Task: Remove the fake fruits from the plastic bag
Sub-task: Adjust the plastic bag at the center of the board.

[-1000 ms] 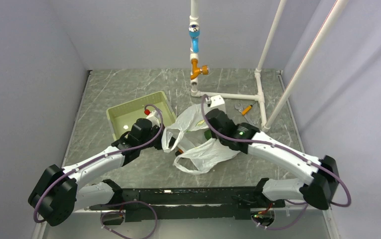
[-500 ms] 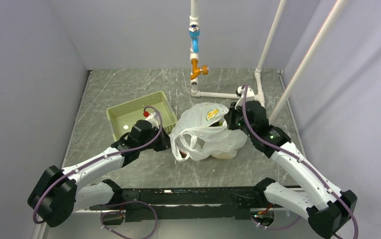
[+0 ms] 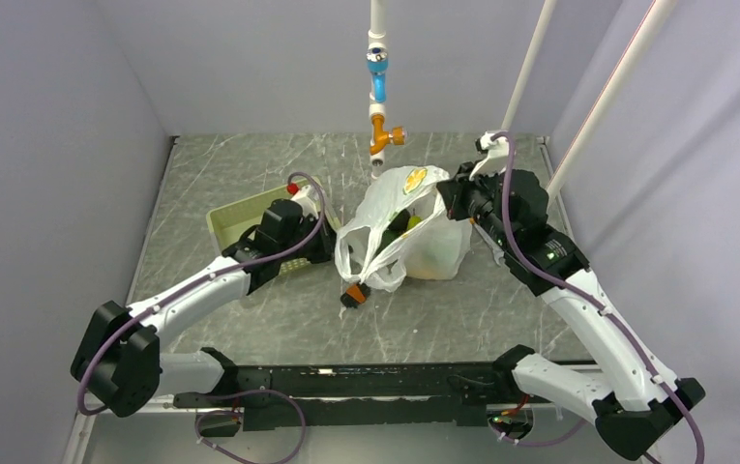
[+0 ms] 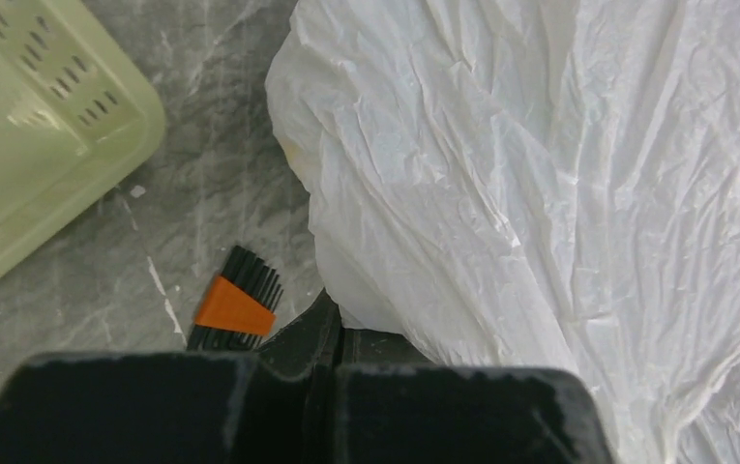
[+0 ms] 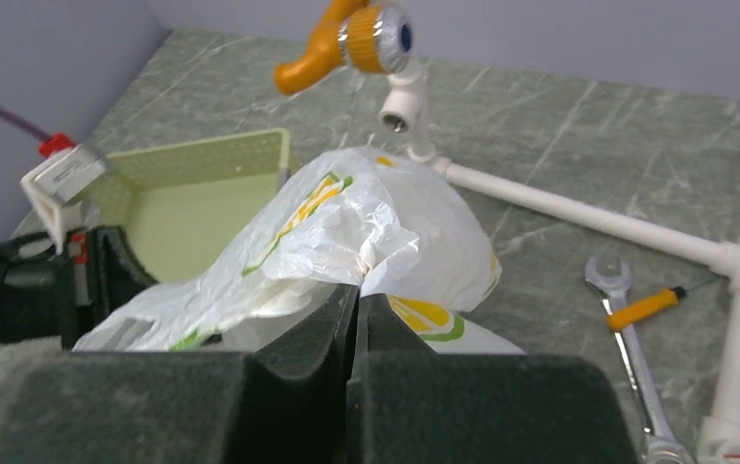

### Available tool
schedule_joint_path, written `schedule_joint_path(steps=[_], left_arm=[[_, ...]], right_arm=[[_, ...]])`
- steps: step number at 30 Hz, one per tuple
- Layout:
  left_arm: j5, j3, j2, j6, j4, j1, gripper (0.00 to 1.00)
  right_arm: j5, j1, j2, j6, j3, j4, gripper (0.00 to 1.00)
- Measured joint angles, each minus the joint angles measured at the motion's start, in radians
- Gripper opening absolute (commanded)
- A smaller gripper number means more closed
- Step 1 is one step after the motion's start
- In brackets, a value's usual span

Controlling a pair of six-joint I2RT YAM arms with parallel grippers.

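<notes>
White crinkly bag (image 3: 395,242) held up near the far edge of the counter (image 3: 250,169), right claw (image 5: 358,300) pinched shut on its top fold, left claw (image 4: 332,333) closed on its left side, fruits (image 3: 431,259) inside.

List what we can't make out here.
- Fake fruits: top view, plastic bag film veils them; only green and yellowish patches, count unknown.
- Left gripper: left wrist view, fingers together; whether film is pinched is unclear.
- Basket: top view, left arm covers part.
- Brush: left wrist view, gripper body hides its lower end.
</notes>
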Motion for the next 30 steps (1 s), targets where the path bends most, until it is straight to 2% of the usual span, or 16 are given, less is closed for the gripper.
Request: schedule_joint_path(steps=[2,4,6,9,13,18,24,30], left_arm=[[0.000,-0.006,0.006,0.002,-0.005,0.013,0.03],[0.003,-0.025,0.011,0.008,-0.004,0.021,0.15],[0.017,-0.056,0.011,0.018,-0.005,0.027,0.30],[0.053,-0.109,-0.005,0.038,-0.027,0.031,0.49],[0.122,-0.163,-0.122,0.063,-0.081,0.031,0.61],[0.189,-0.168,-0.328,0.080,-0.127,0.016,0.64],[0.191,-0.189,-0.462,0.055,-0.143,-0.056,0.65],[0.167,-0.157,-0.467,0.030,-0.160,-0.164,0.64]], right_arm=[[-0.045,0.000,-0.013,-0.002,-0.046,0.044,0.00],[-0.108,0.000,-0.040,-0.002,-0.139,0.082,0.00],[-0.158,0.000,-0.068,0.006,-0.248,0.109,0.06],[-0.214,0.000,-0.106,0.031,-0.392,0.112,0.18],[-0.246,0.000,-0.154,0.058,-0.483,0.090,0.45],[-0.267,0.000,-0.195,0.066,-0.478,0.068,0.74],[-0.256,0.001,-0.165,0.086,-0.415,-0.053,0.97],[-0.116,0.070,-0.133,0.200,-0.319,-0.237,1.00]])
